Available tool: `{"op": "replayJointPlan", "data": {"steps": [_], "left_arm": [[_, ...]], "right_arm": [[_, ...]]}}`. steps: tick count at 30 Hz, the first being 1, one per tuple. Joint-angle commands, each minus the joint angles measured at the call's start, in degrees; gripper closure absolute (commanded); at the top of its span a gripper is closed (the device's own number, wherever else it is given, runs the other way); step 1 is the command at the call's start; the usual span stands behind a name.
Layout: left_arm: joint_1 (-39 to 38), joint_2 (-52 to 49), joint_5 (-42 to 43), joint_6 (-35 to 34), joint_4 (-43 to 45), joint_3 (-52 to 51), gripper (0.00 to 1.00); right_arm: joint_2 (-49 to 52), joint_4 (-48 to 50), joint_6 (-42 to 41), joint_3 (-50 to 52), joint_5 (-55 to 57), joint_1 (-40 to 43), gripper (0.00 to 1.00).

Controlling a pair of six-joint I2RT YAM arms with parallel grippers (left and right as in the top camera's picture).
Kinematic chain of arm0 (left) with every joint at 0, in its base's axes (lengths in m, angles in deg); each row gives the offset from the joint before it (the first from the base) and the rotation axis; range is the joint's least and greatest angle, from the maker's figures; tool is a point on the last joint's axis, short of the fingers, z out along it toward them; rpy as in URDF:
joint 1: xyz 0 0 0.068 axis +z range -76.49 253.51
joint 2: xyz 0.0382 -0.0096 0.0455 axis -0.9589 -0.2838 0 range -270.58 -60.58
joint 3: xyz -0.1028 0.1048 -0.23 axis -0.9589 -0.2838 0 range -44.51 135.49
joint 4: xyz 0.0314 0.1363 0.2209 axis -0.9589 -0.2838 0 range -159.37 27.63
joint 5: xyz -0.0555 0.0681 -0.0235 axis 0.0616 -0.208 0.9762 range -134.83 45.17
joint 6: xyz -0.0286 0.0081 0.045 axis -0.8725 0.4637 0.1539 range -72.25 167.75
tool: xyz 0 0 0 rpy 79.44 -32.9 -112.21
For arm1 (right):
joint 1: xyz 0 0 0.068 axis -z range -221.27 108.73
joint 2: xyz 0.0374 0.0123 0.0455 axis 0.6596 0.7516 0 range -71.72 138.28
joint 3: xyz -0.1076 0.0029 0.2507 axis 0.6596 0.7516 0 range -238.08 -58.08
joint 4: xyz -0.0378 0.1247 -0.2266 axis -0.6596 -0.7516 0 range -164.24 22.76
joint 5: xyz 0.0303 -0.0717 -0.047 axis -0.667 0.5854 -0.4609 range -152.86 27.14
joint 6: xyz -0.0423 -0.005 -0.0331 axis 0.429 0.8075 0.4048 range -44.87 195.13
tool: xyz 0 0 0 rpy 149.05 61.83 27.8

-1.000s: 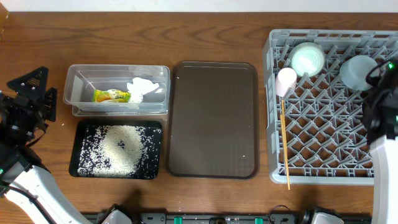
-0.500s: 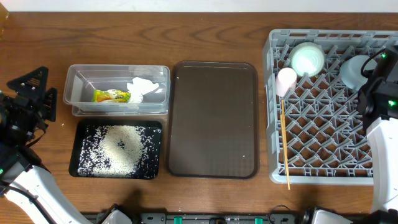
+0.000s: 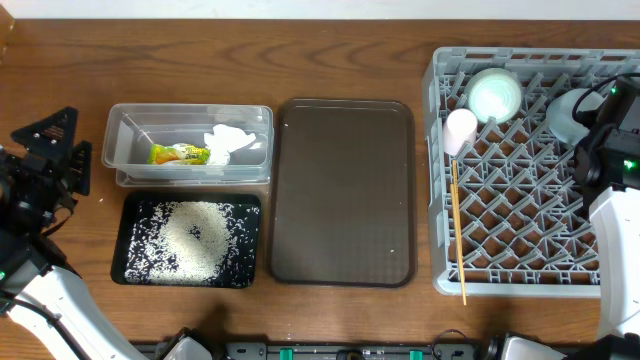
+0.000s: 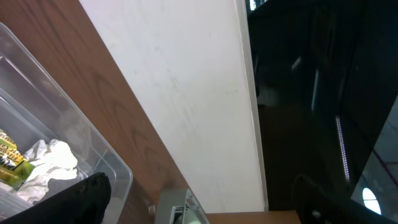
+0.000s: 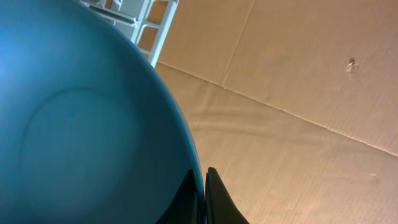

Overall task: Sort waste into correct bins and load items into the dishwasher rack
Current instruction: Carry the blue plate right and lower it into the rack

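Observation:
My right gripper point(image 5: 203, 186) is shut on the rim of the large dark blue plate point(image 5: 81, 124), which fills the left of the right wrist view. In the overhead view the right arm point(image 3: 608, 145) hangs over the right side of the dishwasher rack point(image 3: 520, 270) and hides the plate. The rack holds a pale mint bowl point(image 3: 495, 95), a light blue bowl point(image 3: 566, 112), a pink cup point(image 3: 460, 130) and chopsticks point(image 3: 458, 230). The clear tub point(image 3: 130, 170) holds the snack wrapper point(image 3: 180, 154) and napkin point(image 3: 228, 142). The black tray point(image 3: 128, 215) holds rice point(image 3: 196, 236). My left gripper point(image 3: 48, 160) is open and empty at the far left.
A large dark brown serving tray point(image 3: 345, 192) lies between the bins and the rack. The left wrist view shows the tub's corner point(image 4: 93, 149), the napkin point(image 4: 46, 165) and a rack corner point(image 4: 177, 208). A brown board point(image 5: 298, 106) backs the right wrist view.
My right arm has moved toward the far right corner of the rack and now covers part of the light blue bowl. The left arm has not moved.

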Motion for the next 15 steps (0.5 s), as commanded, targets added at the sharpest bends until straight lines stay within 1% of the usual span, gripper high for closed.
{"op": "replayJointPlan", "data": {"steps": [1, 5, 8, 11, 15], "left_arm": [[0.2, 0.0, 0.8, -0.1, 0.2, 0.7, 0.05], [0.2, 0.0, 0.8, -0.1, 0.2, 0.7, 0.05], [0.2, 0.0, 0.8, -0.1, 0.2, 0.7, 0.05], [0.2, 0.0, 0.8, -0.1, 0.2, 0.7, 0.05], [0.2, 0.0, 0.8, -0.1, 0.2, 0.7, 0.05]], "right_arm": [[-0.1, -0.6, -2.2, 0.0, -1.8, 0.2, 0.99], [-0.1, -1.4, -5.7, 0.0, -3.6, -0.8, 0.99], [-0.1, -1.6, -10.8, 0.0, -5.3, -1.9, 0.99], [-0.1, -3.0, -17.7, 0.0, -8.8, -2.8, 0.99], [-0.1, -5.5, -30.3, 0.0, -16.6, -3.0, 0.99]]}}
